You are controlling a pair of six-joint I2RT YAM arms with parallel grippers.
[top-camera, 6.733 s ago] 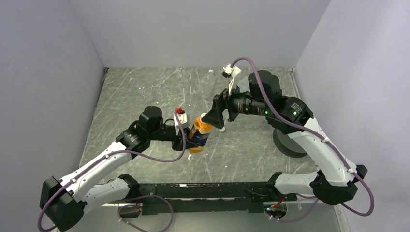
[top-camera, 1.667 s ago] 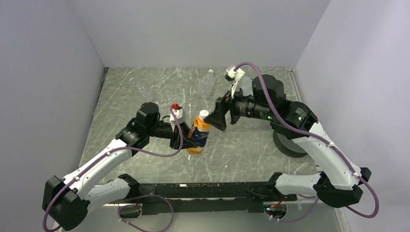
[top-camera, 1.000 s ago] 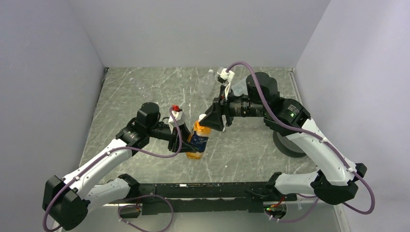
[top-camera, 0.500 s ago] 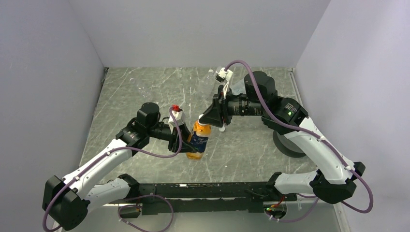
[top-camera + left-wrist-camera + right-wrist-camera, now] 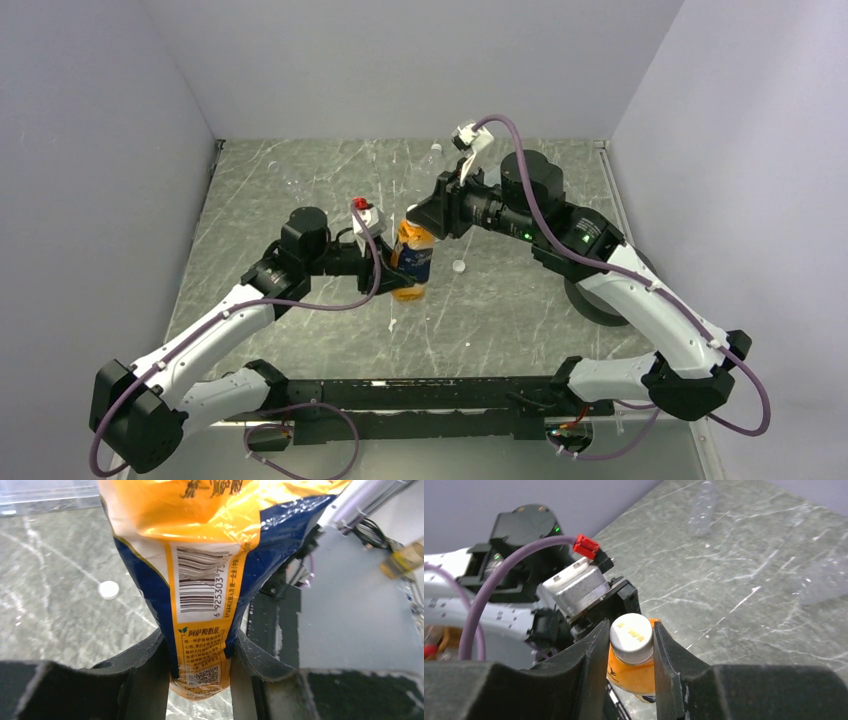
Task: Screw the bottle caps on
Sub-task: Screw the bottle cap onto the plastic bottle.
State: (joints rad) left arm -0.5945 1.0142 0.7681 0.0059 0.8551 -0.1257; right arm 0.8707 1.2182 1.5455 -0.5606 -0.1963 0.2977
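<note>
An orange-amber bottle with a blue and yellow label is held off the table. My left gripper is shut on its lower body. In the left wrist view the two fingers press the label from both sides, left gripper. A white cap sits on the bottle's neck. My right gripper is shut on that cap, and in the top view the right gripper covers the bottle's top. A loose white cap lies on the table to the right of the bottle.
Clear plastic bottles lie at the back of the table. A black disc sits at the right, partly under my right arm. A clear plastic bottle lies far left. A small white bit lies below the bottle.
The right gripper has closed its fingers on the white cap atop the bottle. Both arms have carried the bottle a little toward the back of the table.
</note>
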